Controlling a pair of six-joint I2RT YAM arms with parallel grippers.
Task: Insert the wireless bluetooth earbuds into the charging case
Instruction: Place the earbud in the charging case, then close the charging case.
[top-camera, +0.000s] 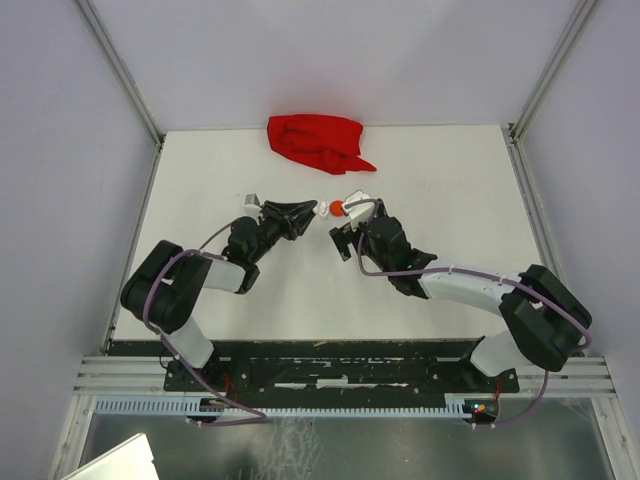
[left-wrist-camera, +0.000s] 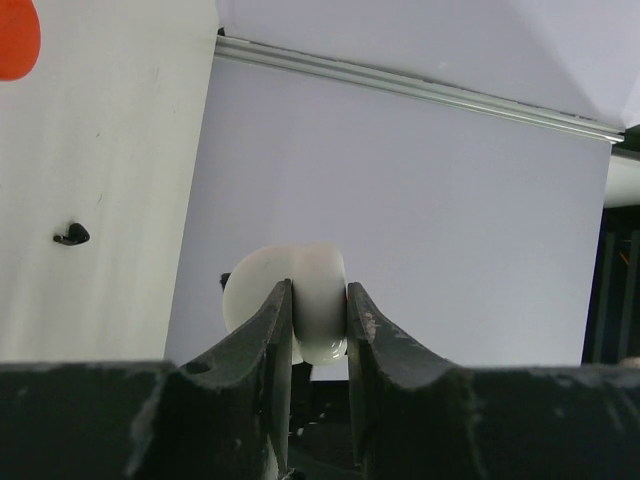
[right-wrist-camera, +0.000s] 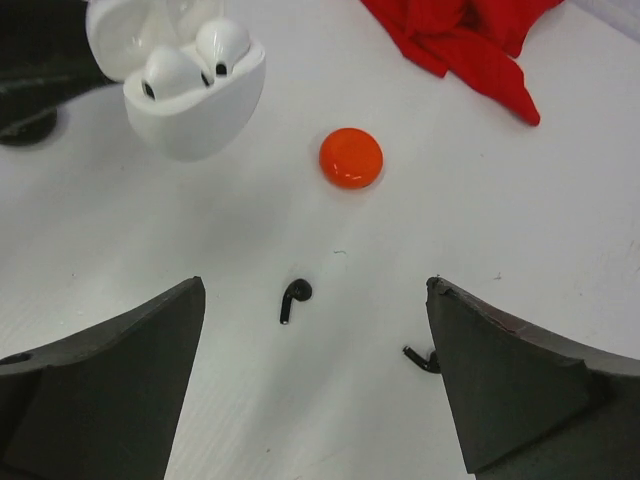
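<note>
The right gripper (right-wrist-camera: 315, 310) is spread wide above the white table (right-wrist-camera: 130, 230). One small black earbud (right-wrist-camera: 293, 298) lies between its fingers, and a second black earbud (right-wrist-camera: 420, 357) is just beside its right finger. The left gripper (left-wrist-camera: 320, 290) pinches the open white charging case (right-wrist-camera: 195, 115), which has two white earbuds (right-wrist-camera: 172, 75) inside.

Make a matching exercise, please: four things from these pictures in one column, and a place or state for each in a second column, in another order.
1. white charging case
2. orange round case
3. black earbud
4. red cloth

A. on the table, below the open right gripper
B. crumpled at the table's far edge
C. open, two white earbuds inside, gripped by the left gripper
D. shut, on the table, touching nothing

Pairs: 1-C, 2-D, 3-A, 4-B.
</note>
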